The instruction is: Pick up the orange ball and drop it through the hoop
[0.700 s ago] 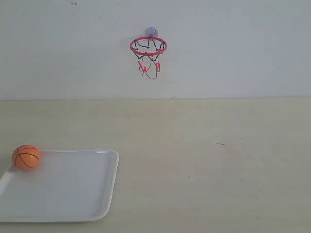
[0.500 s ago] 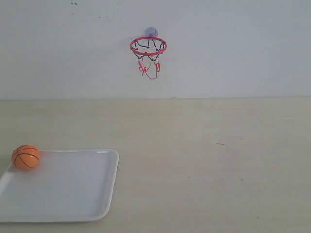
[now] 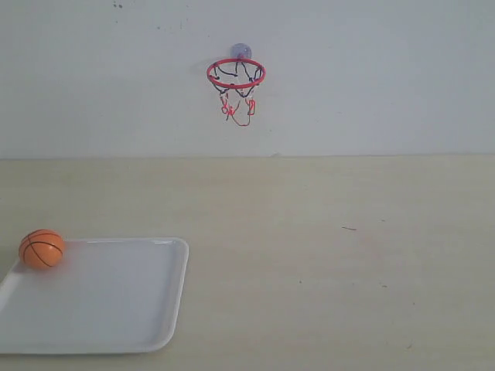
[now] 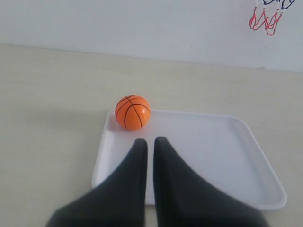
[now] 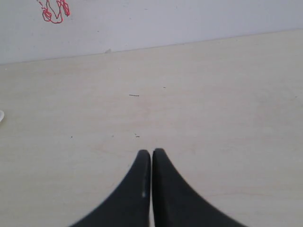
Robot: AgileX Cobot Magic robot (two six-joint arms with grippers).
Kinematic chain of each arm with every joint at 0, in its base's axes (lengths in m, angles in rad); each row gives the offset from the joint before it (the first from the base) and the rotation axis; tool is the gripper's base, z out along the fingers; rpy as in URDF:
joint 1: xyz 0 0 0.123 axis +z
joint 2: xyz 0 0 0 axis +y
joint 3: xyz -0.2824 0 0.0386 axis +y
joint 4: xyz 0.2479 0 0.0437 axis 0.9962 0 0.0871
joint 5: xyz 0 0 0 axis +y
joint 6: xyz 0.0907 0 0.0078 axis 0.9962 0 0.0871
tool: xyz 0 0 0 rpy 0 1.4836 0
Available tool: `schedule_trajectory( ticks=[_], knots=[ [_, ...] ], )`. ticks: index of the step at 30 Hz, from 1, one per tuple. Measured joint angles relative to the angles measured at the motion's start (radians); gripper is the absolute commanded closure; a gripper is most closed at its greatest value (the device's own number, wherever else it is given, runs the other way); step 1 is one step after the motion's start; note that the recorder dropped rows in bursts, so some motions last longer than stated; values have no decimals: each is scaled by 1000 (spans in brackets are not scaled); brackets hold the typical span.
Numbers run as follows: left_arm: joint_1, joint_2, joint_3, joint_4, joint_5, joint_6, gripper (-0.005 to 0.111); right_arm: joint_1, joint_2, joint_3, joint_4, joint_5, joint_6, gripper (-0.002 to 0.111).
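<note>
The orange ball [image 3: 42, 249] rests in the far left corner of a white tray [image 3: 116, 309]. The left wrist view shows the ball [image 4: 132, 112] just beyond my left gripper [image 4: 150, 141], whose black fingers stand nearly together with a thin slit and hold nothing. The hoop [image 3: 236, 75], with red ring, dangling net and bluish suction cup, hangs on the back wall. My right gripper [image 5: 151, 152] is shut over bare table, empty. Only the net's red ends [image 5: 54, 12] show in the right wrist view. Neither gripper appears in the exterior view.
The tray [image 4: 213, 156] lies at the front left of a pale wooden table [image 3: 332, 247]. A white wall [image 3: 371, 77] stands behind the table. The tray's corner [image 5: 1, 116] peeks in at the edge of the right wrist view.
The ball has shifted very slightly on the tray. Nothing else differs.
</note>
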Motion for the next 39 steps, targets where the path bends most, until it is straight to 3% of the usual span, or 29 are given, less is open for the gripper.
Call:
schedule_trajectory(
  ticks=[6, 12, 17, 29, 35, 39],
  knots=[
    [0, 0, -14, 2, 0, -35, 103, 0, 0, 0, 0, 0, 0, 108],
    [0, -3, -255, -8, -31, -53, 103, 0, 0, 0, 0, 0, 0, 108],
    [0, -3, -353, -14, -37, -53, 103, 0, 0, 0, 0, 0, 0, 108],
    [0, -3, -374, -15, -166, -56, 103, 0, 0, 0, 0, 0, 0, 108],
    [0, -3, -376, -84, -249, -68, 103, 0, 0, 0, 0, 0, 0, 108],
    [0, 81, -435, -93, -253, -125, 103, 0, 0, 0, 0, 0, 0, 108]
  ],
)
